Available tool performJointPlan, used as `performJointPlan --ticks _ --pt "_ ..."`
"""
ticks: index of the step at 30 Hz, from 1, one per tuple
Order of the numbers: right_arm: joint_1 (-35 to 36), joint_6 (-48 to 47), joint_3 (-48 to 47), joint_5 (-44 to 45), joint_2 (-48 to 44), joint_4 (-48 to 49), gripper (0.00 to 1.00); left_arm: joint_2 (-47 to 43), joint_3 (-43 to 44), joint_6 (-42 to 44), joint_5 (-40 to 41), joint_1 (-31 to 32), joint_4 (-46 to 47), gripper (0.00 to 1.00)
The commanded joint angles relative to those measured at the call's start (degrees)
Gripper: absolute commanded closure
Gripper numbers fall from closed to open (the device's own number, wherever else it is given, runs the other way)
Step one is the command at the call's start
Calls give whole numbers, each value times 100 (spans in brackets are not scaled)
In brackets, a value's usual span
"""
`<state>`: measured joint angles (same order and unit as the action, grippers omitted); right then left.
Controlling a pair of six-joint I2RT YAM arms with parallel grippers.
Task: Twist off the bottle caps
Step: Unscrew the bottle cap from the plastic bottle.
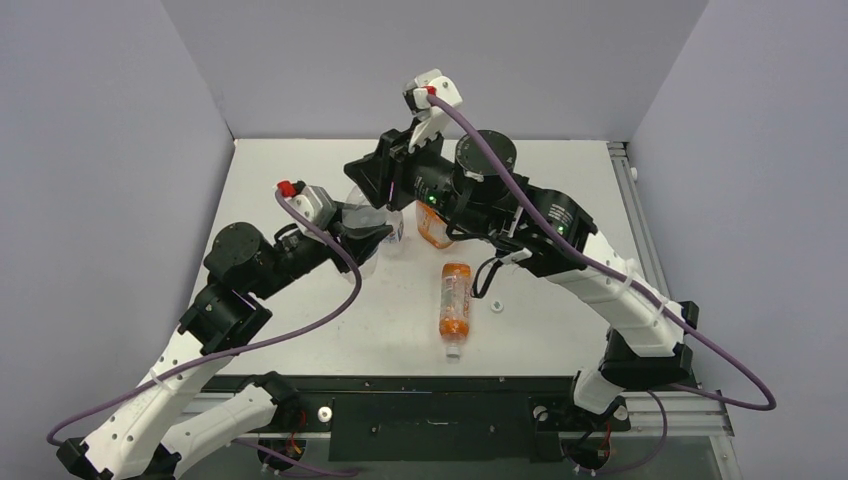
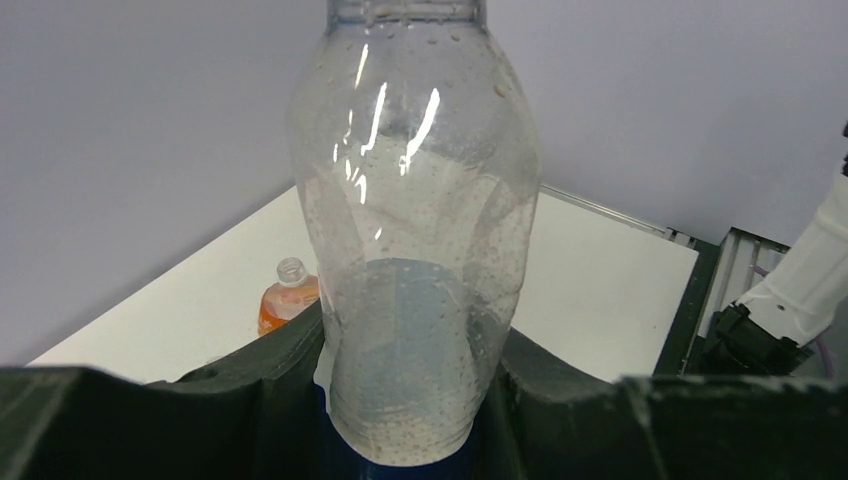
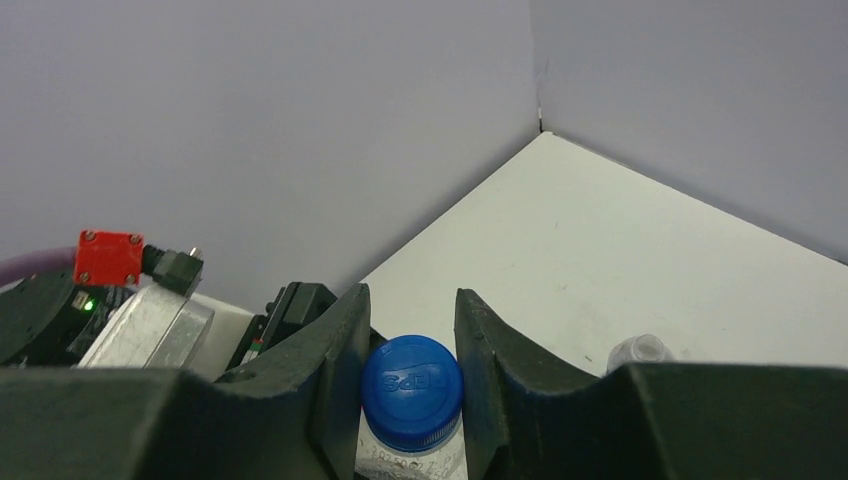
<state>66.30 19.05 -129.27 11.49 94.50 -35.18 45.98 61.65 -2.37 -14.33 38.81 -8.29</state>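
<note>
A clear Pepsi bottle (image 2: 415, 230) stands upright between my left gripper's (image 2: 415, 355) fingers, which are shut on its lower body. Its blue cap (image 3: 412, 388) sits between my right gripper's (image 3: 412, 335) fingers, which press on both sides of it. In the top view the two grippers meet at the table's left middle, the left gripper (image 1: 362, 232) below the right gripper (image 1: 372, 185). A second clear bottle neck (image 3: 640, 352) with no cap shows beside it. The wide orange bottle (image 2: 288, 297) stands open behind. The slim orange bottle (image 1: 455, 298) lies on its side.
A loose white cap (image 1: 497, 305) lies on the white table (image 1: 560, 330) right of the slim bottle. The wide orange bottle (image 1: 435, 228) is partly under the right arm. Grey walls close the back and both sides. A metal rail (image 1: 625, 190) runs along the right edge.
</note>
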Motion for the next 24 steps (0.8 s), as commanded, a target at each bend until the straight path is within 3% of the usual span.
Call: performJointPlan --ticks 1,5,7,12,14,15,17,18,20,24 --pt "-309 -420 376 -1624 -774 390 100 -112 238 -551 -988 -11 455 100" --pt "-467 -653 1009 -4039 -1290 956 100 -134 297 -1154 -2392 -13 704 100" --pt "-469 -612 1237 -4822 -1462 1206 100 -88 420 -1465 -3085 -11 737 100" --pt "-471 -397 1472 -5611 -1583 1615 100 2 591 -1860 -3971 -11 718 100" --pt "-469 -487 1407 -5324 -1546 1452 100 1 590 -1814 -3925 -16 701 100" --pt "-474 -537 1384 -5183 -1534 1373 95 -5 562 -1795 -3901 -15 699 100" --pt "-466 -663 1320 -4448 -1532 1125 64 -20 516 -1702 -3827 -18 687 100" --pt "-466 -702 1331 -3859 -1554 1037 40 -28 503 -1610 -3763 -21 655 100" --pt "-386 -740 1475 -2672 -1664 1084 25 -50 450 -1374 -3550 -22 568 100" --pt "26 -834 1693 -623 -1782 1214 21 -96 287 -622 -2540 -18 323 100"
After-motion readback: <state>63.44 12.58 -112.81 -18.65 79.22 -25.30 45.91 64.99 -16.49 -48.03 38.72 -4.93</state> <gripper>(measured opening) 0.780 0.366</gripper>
